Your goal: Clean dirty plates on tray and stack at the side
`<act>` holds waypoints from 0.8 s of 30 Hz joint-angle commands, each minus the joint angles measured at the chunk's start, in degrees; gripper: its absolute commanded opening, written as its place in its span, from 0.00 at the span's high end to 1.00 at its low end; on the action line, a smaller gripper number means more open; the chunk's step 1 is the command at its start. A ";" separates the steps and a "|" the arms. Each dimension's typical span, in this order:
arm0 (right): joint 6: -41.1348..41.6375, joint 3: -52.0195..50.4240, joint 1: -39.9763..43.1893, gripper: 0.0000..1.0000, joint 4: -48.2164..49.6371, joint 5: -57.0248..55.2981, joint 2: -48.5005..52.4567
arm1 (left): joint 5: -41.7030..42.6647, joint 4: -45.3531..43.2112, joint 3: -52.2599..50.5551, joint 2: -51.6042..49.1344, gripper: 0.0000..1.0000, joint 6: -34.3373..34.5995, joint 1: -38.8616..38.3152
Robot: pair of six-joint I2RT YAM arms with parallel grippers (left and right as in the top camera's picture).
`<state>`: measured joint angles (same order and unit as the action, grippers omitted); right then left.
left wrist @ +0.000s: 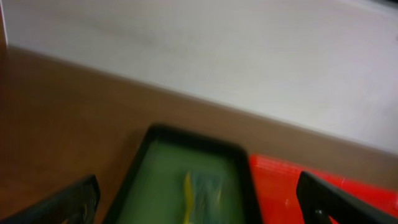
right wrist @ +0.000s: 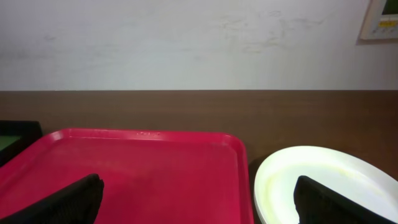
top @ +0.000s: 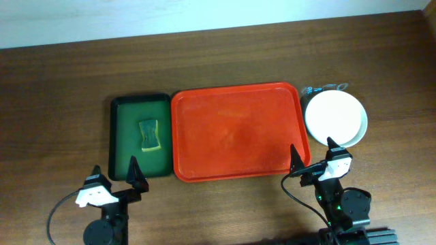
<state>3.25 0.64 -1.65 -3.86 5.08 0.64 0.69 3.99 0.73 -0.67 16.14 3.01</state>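
Left side: my left fingers (top: 136, 175) are held high over the bench (top: 54, 102), just in front of the near edge of the green tray (top: 114, 136). They are spread wide and hold nothing. In the left wrist view both black tips frame that tray, and the picture is blurred.

A yellow-green sponge (top: 149, 135) lies in the middle of the green tray.

Centre: the orange tray (top: 235, 133) lies lengthwise, its left rim touching or just beside the green tray's right rim. I cannot tell which.

Right side: the plates (top: 335, 116) sit stacked on the bench just beside the orange tray's right rim, off it, toward its far corner. The top one is white-cream. A paler rim of another shows beneath it at the right edge. I cannot count the stack. The right wrist view shows a faint yellowish tint on the top plate.

My right fingers (top: 296, 160) are spread wide, holding nothing, over the tray's near right corner and the near edge of the plates.
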 commanded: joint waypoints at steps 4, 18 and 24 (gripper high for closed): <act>0.61 -0.33 -0.22 0.02 -0.22 0.50 -0.39 | 1.99 0.63 -0.22 0.35 0.01 -14.25 -0.31; 0.61 -0.33 -0.22 0.02 -0.22 0.50 -0.39 | 1.90 0.61 -0.22 0.33 0.01 -15.78 -0.24; 0.61 -0.33 -0.22 0.01 -0.22 0.50 -0.39 | 1.90 0.61 -0.22 0.33 0.01 -15.78 -0.24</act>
<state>3.29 0.64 -1.65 -3.86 5.08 0.64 1.54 4.34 0.69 -0.67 1.26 3.01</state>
